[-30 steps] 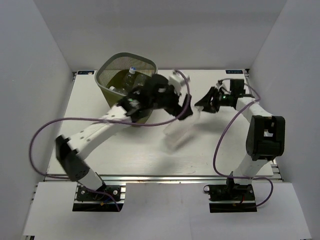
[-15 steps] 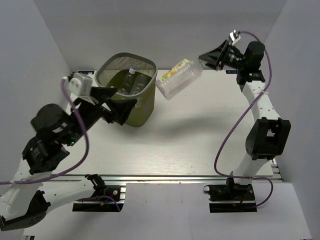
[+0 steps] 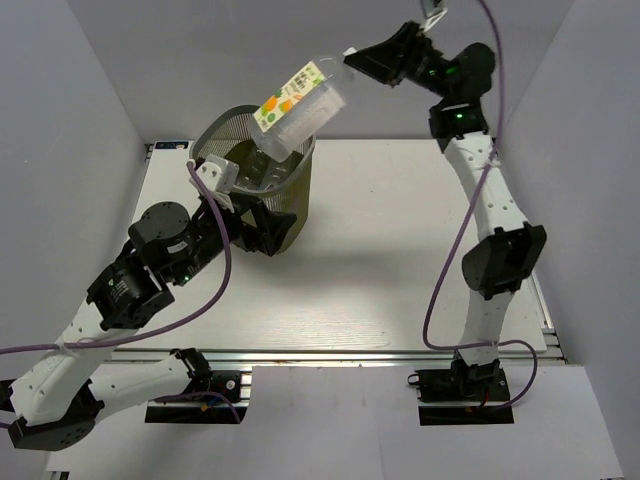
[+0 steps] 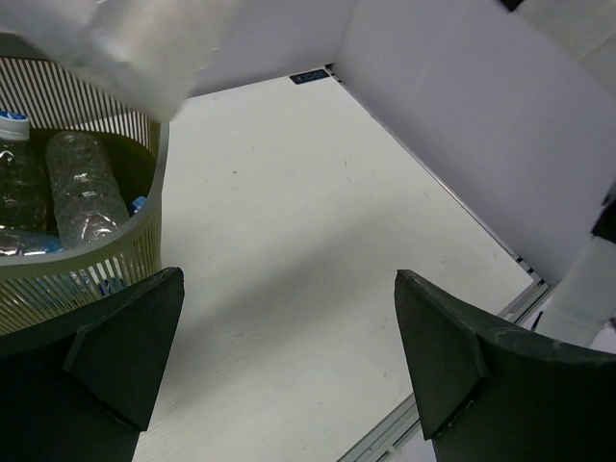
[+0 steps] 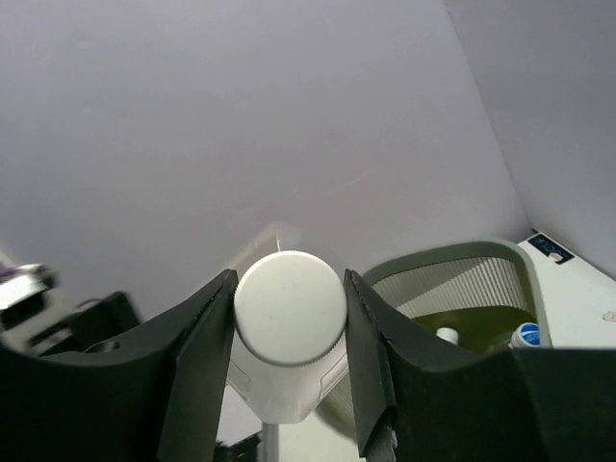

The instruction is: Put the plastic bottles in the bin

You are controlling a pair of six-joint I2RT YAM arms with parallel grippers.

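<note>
Starting on the left: my left gripper (image 3: 272, 228) is held well up, just beside the near wall of the bin (image 3: 232, 115), with its jaws spread wide and nothing in them. From the left wrist camera I see both dark fingers (image 4: 125, 356) framing bare white table (image 4: 289, 192), and the bin's ribbed rim curves in at the left edge.

The bin itself is the olive-green mesh one, standing at the far left part of the table. It's already got bottles in it. I can make out a clear crinkly bottle (image 4: 82, 188) lying inside, with another capped one next to it, and a white cap (image 5: 446, 335) and a blue cap (image 5: 525, 334) show from the other wrist.

Then the big one: the square-sided clear bottle (image 3: 295, 110) with the orange-and-green label hangs tilted in the air, its bottom end over the bin's far rim and its neck up and to the right.

My right gripper (image 3: 352, 62) is raised high and has that bottle by the neck end, jaws narrowed on either side of its white cap (image 5: 289, 308).
</note>
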